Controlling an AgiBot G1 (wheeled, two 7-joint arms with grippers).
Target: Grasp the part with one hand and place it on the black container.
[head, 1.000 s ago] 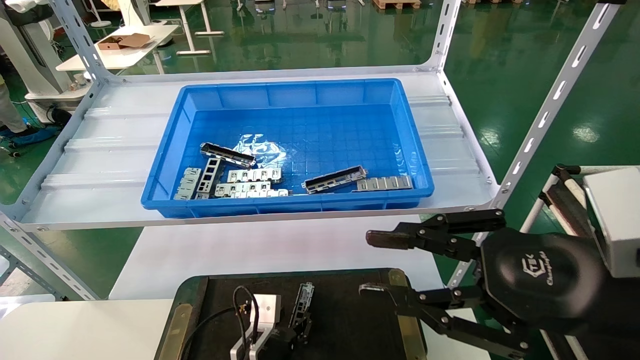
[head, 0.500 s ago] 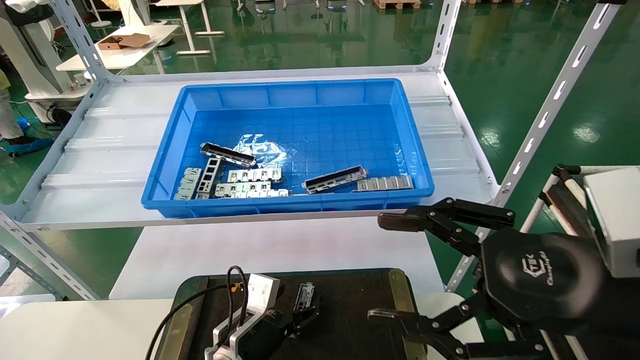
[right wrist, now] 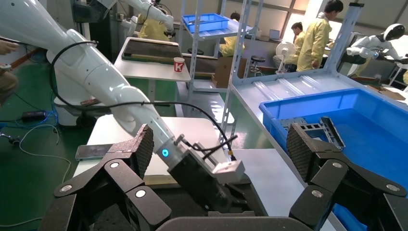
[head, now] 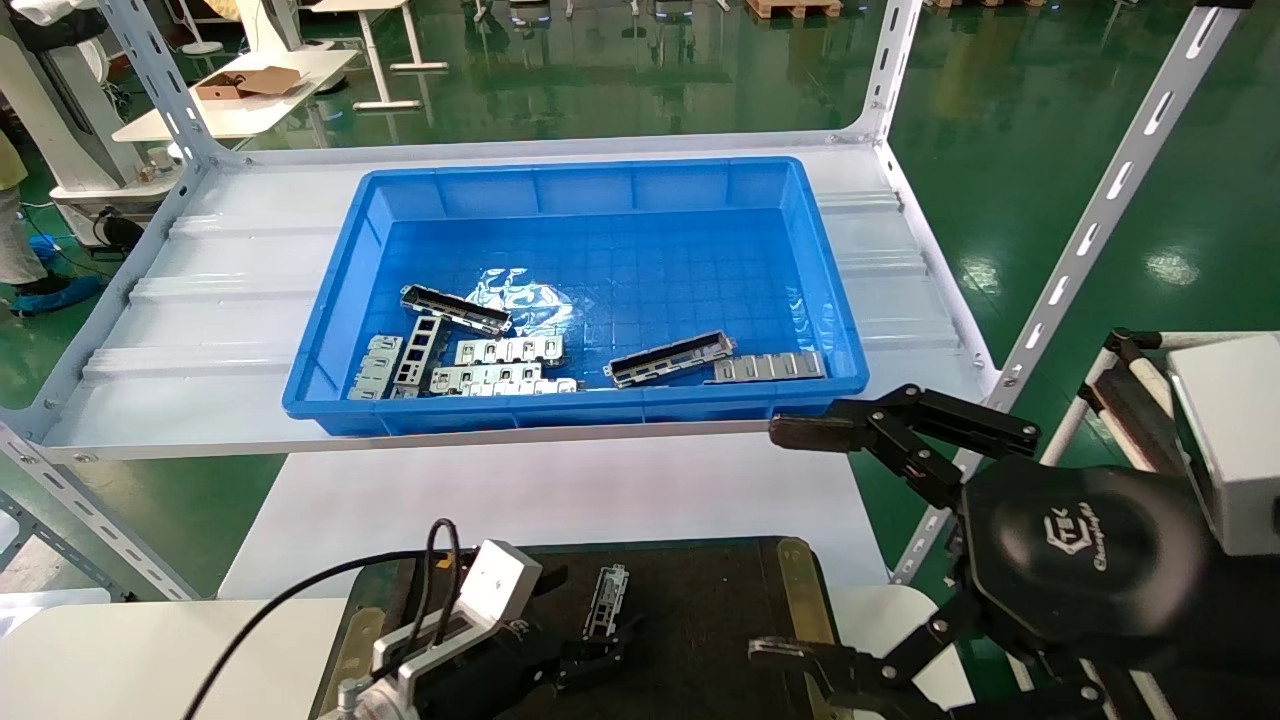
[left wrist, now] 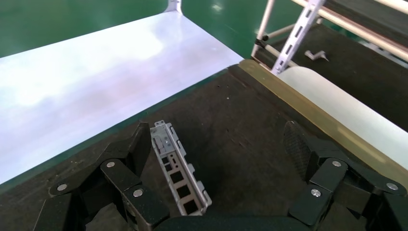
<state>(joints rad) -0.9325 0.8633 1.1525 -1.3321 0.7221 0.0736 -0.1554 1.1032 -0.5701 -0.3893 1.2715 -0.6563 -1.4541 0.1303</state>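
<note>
One part, a narrow silver channel bar with rectangular cutouts, lies flat on the black container at the bottom of the head view. My left gripper hovers low over it, open. In the left wrist view the part lies on the black surface close beside one finger, and the left gripper is not closed on it. My right gripper is wide open and empty over the container's right edge. It also shows in the right wrist view.
A deep blue bin on the white shelf behind holds two more channel bars and several flat silver plates. A slanted shelf upright stands to the right. A white table lies under the shelf.
My left gripper has risen, while the part stays put on the black container. My right gripper's fingers have spread wider.
</note>
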